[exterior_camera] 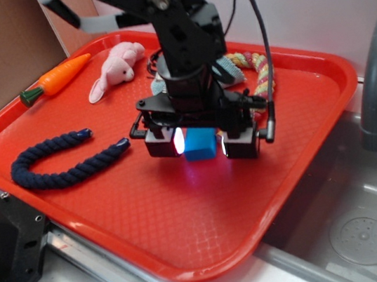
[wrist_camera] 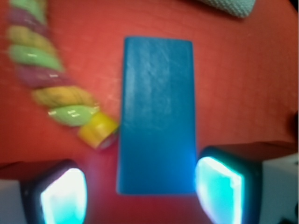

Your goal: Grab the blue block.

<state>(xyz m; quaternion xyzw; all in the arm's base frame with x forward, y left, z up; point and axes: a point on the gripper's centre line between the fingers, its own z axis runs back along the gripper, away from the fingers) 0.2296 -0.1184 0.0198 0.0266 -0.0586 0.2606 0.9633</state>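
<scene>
Two fingers of the tool point(exterior_camera: 201, 145) stand one on each side of the blue block point(exterior_camera: 199, 143), which lies flat on the red tray point(exterior_camera: 186, 219). The jaws are wide apart; in the wrist view one pad point(wrist_camera: 219, 191) is just at the block's long edge and the other pad point(wrist_camera: 63, 196) is clearly apart from it, so nothing is gripped. The block point(wrist_camera: 157, 116) is a smooth plain rectangle with sharp corners. The tray has a fine grid texture. Both views show the glossy twisted rope point(wrist_camera: 51, 88) of green, yellow and purple strands, its yellow end just beside the block. Only the exterior view shows the fuzzy navy rope point(exterior_camera: 58, 167), the plush pink bunny point(exterior_camera: 117, 66), the carrot toy point(exterior_camera: 58, 77) and the grey sink point(exterior_camera: 357, 222).
</scene>
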